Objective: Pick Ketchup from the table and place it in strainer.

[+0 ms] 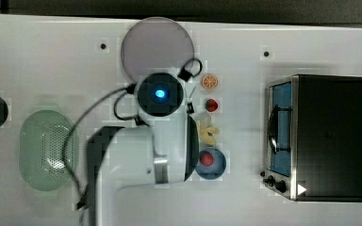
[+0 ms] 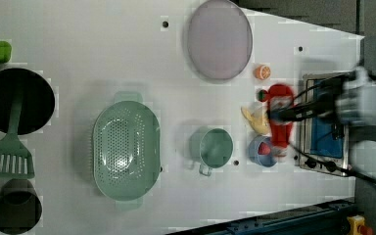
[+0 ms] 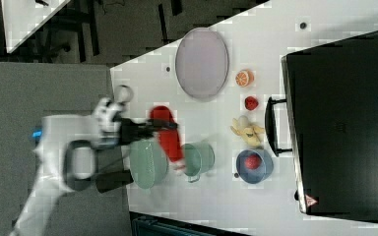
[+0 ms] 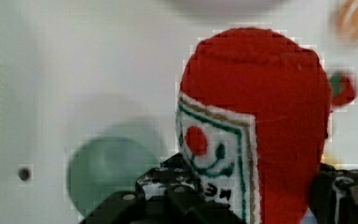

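Note:
The ketchup (image 4: 261,121) is a red soft bottle with a white label, held up off the table with my gripper (image 4: 254,198) shut on its upper part. In the left view the ketchup (image 2: 280,122) hangs over the banana and blue bowl, with the gripper (image 2: 276,116) across it. The right view shows the ketchup (image 3: 167,133) between the strainer (image 3: 146,164) and the teal cup (image 3: 201,157). The strainer (image 2: 126,149) is a pale mint-green oval basket with small holes, at the top view's left (image 1: 45,150), with nothing in it. The arm's wrist (image 1: 160,94) covers the bottle in the top view.
A lilac-grey plate (image 2: 219,39) lies at the back. An orange slice (image 1: 209,82), a strawberry (image 1: 211,105), a banana (image 1: 208,131) and a blue bowl (image 1: 217,172) line up beside a toaster oven (image 1: 330,136). A black pan (image 2: 17,100) and green spatula (image 2: 9,156) sit at the left view's left.

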### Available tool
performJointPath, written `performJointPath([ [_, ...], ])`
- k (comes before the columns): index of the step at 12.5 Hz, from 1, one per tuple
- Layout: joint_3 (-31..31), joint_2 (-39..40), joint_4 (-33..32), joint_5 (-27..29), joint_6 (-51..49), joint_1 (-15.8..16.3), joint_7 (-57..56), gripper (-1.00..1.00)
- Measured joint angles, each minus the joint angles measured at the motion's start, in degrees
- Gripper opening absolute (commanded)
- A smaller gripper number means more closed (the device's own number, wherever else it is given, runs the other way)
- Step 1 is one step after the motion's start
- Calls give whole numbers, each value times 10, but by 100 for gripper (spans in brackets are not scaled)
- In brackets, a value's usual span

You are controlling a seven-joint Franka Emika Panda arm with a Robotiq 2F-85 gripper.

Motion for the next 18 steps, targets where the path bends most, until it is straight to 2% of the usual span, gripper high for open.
performJointPath([
  [3, 45, -53, 69, 0, -29, 0, 35, 21],
  [6, 122, -52, 73, -1, -35, 9, 156, 21],
  [9, 215, 19, 63, -4, -20, 34, 289, 21],
  [12, 272, 101, 45, -2, 53, 66, 411, 21],
  [15, 291, 169, 44, -8, 109, 93, 488, 21],
  [18, 285, 214, 46, -41, 171, 101, 526, 21],
])
